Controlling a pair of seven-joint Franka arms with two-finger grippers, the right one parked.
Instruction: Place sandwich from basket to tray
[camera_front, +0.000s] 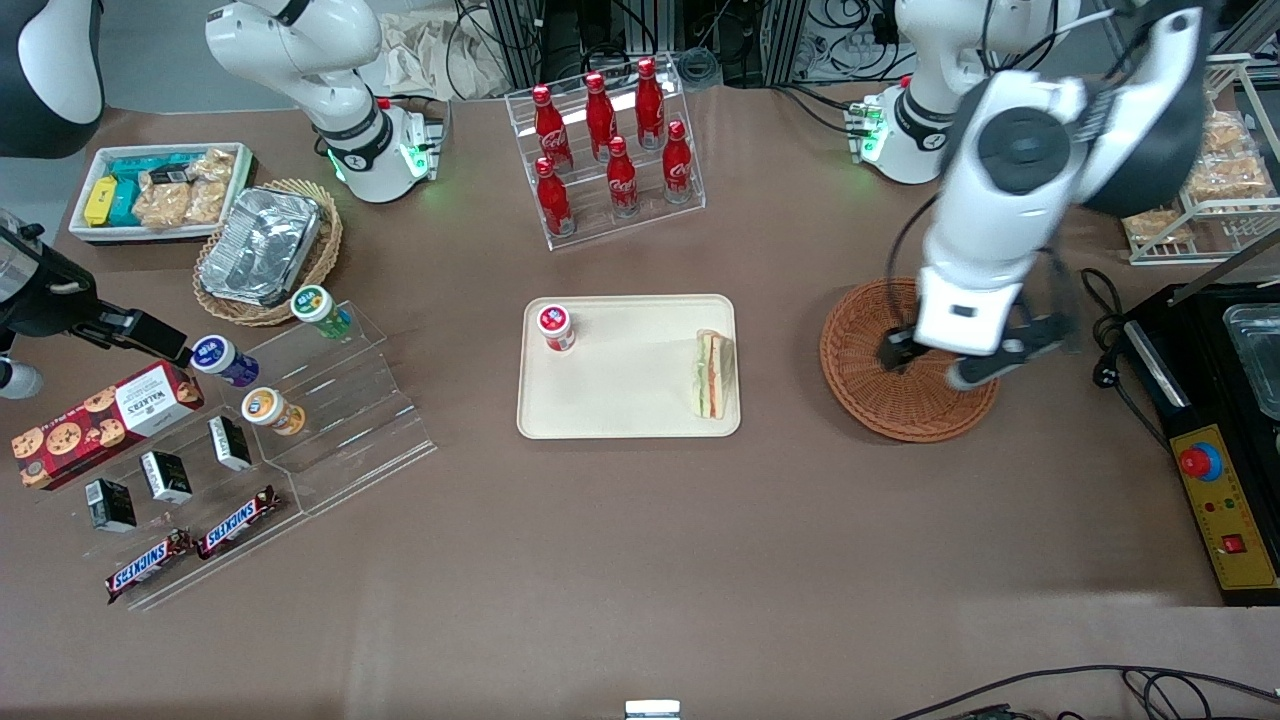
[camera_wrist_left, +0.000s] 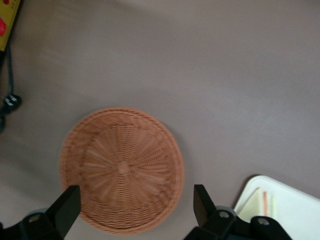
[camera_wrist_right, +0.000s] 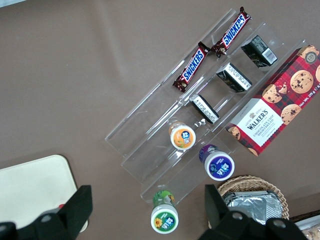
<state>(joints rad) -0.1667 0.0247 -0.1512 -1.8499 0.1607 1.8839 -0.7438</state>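
Note:
The sandwich lies on the cream tray, at the tray's end nearest the basket; its edge shows in the left wrist view on the tray. The reddish-brown wicker basket is empty, seen from above in the left wrist view. My left gripper hangs above the basket, open and empty, its black fingers spread wide over the basket's rim.
A small red-lidded jar stands on the tray's end away from the sandwich. A rack of red cola bottles stands farther from the front camera. A black control box and cables lie at the working arm's end.

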